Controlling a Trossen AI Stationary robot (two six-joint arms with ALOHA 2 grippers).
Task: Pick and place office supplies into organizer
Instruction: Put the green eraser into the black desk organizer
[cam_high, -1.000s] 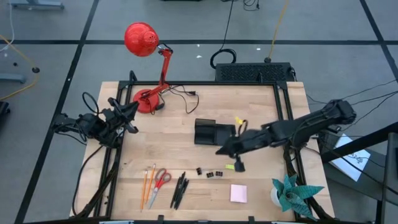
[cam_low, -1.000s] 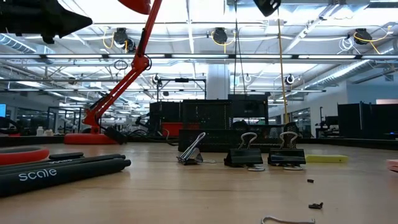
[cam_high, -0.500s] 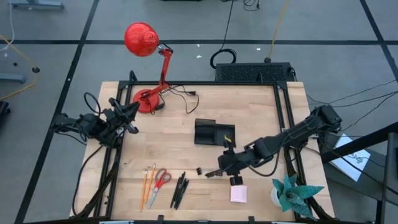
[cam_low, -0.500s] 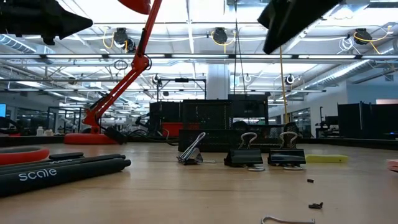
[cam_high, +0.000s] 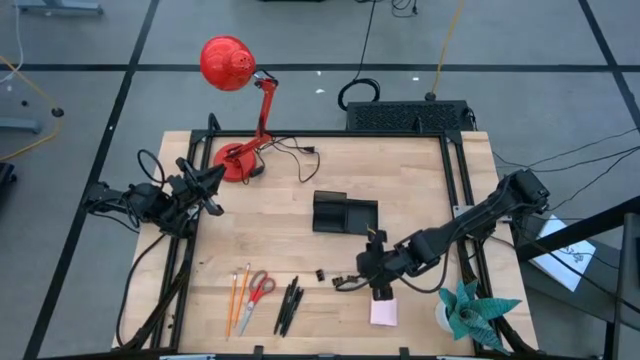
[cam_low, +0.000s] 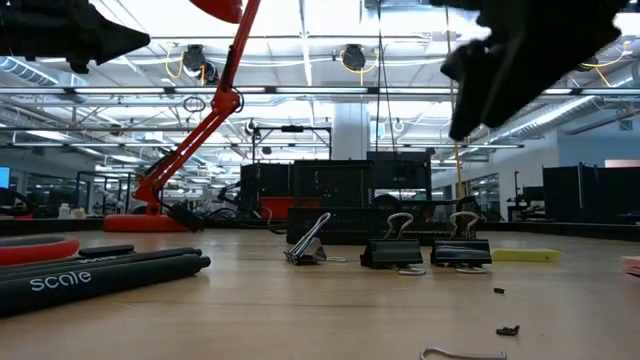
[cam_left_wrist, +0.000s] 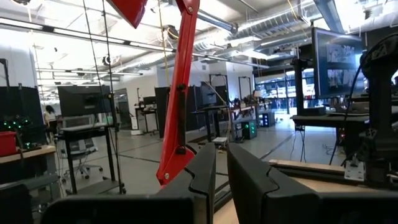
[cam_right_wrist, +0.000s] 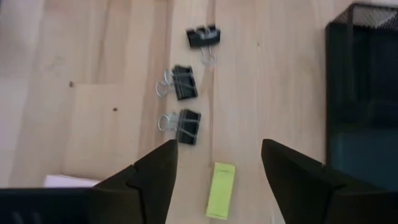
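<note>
High view: right gripper (cam_high: 377, 283) is low over the front-right part of the tabletop (cam_high: 300, 215), empty. Jaws spread, nothing between them. Right wrist view shows the small yellow-green piece (cam_right_wrist: 219, 190) lying flat in the gap between the two fingers (cam_right_wrist: 149, 174), touching neither. The three black binder clips (cam_right_wrist: 185, 90) lie in a loose row just ahead of the jaws, slightly toward one finger; in the high view the clips (cam_high: 337, 277) sit just left of the gripper. The organizer (cam_high: 344, 214) stands behind the jaws toward the middle of the tabletop, apart from them; its mesh wall (cam_right_wrist: 360, 74) shows beyond one finger in the wrist view. Pale pink sticky-note pad (cam_high: 384, 311) is just in front of the right gripper, a corner of it partly under the arm. Black pens (cam_high: 289, 305), red-handled scissors (cam_high: 259, 289) and orange pencils (cam_high: 238, 298) lie well to the left of the jaws along the front edge.

Left gripper (cam_high: 207, 186) is parked at the left edge, beside the red desk lamp (cam_high: 238, 110) base. Left wrist view: its fingers (cam_left_wrist: 202, 177) stand nearly together, narrow slit between, holding nothing
</note>
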